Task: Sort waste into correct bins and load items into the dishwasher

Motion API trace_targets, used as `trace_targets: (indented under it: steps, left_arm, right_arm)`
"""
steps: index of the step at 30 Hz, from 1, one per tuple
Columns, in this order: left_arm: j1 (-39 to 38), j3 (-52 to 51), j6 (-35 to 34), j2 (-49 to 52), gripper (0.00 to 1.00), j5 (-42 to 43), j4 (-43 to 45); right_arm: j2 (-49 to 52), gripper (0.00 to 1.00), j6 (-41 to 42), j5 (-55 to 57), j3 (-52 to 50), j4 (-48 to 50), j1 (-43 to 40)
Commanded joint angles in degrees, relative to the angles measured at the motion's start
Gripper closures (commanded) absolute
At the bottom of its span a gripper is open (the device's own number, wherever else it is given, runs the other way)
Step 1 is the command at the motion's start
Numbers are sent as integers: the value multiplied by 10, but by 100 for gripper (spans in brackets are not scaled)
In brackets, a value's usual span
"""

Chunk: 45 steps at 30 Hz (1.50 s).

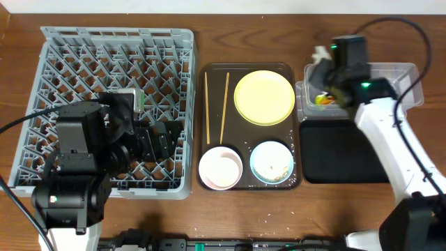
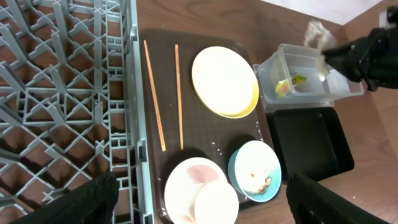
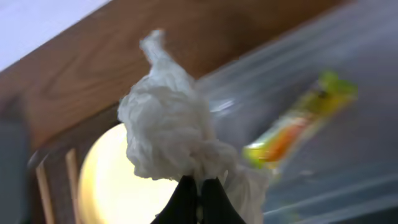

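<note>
Tissue (image 3: 168, 124), crumpled and white, is clamped at one end between the right gripper (image 3: 199, 190) fingertips. Its long axis runs straight out from them, twisted tip pointing away, above the clear bin (image 1: 397, 67) edge. Left gripper (image 2: 208, 202) hovers over the dish rack (image 1: 70, 49), fingers wide apart.

The table (image 1: 265, 28) is brown wood with thin lines in it. The rack (image 1: 118, 38) is grey plastic and looks dull, not shiny. The two sticks (image 1: 206, 108) look like light wood. The yellow plate (image 1: 263, 97) is smooth with a soft shine. The clear box (image 1: 408, 70) is see-through plastic. The black box (image 1: 345, 150) looks dull and flat. The napkin (image 3: 168, 124) is white paper, crumpled and rough. The wrapper (image 3: 298, 124) is shiny.
</note>
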Motion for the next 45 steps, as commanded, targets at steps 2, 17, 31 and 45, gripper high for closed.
trace_targets:
  steps: [2, 17, 31, 45]
  left_arm:
    - [1, 10, -1, -1, 12, 8, 0]
    - [1, 10, -1, -1, 12, 8, 0]
    - [1, 10, -3, -1, 12, 8, 3]
    - [2, 10, -70, 53, 7, 349, 161]
  right_arm:
    - [56, 71, -12, -28, -12, 8, -77]
    - [-89, 54, -256, -267, -14, -198, 173]
    - [105, 99, -144, -128, -44, -139, 401]
    - [-167, 99, -264, -578, -32, -21, 98]
